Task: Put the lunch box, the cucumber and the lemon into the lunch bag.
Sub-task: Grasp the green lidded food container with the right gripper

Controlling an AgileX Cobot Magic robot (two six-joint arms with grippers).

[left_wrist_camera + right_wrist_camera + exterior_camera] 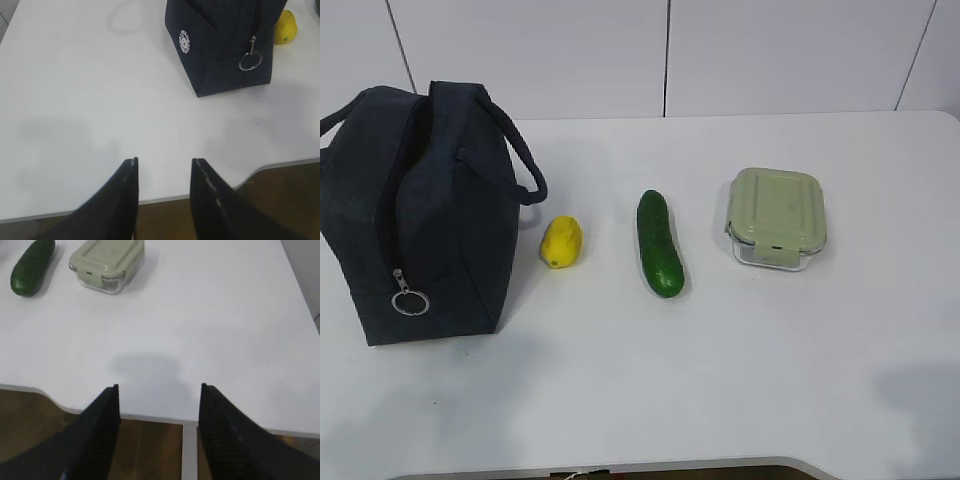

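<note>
Standing upright at the left of the white tabletop (720,390), the lunch bag (420,220) has the lemon (561,242) just beside it — then the cucumber (660,243), then the lunch box (776,218), lid on, each apart. Both tools hang over the near edge — left tool (164,167) and right tool (159,392) with jaws apart, holding nothing.

Neither arm shows in the exterior view. The left hand (164,162) hangs with its two dark fingers parted and nothing between them. The right hand (159,387) hangs likewise, fingers spread wider, tips toward twelve o'clock, gripping nothing.
</note>
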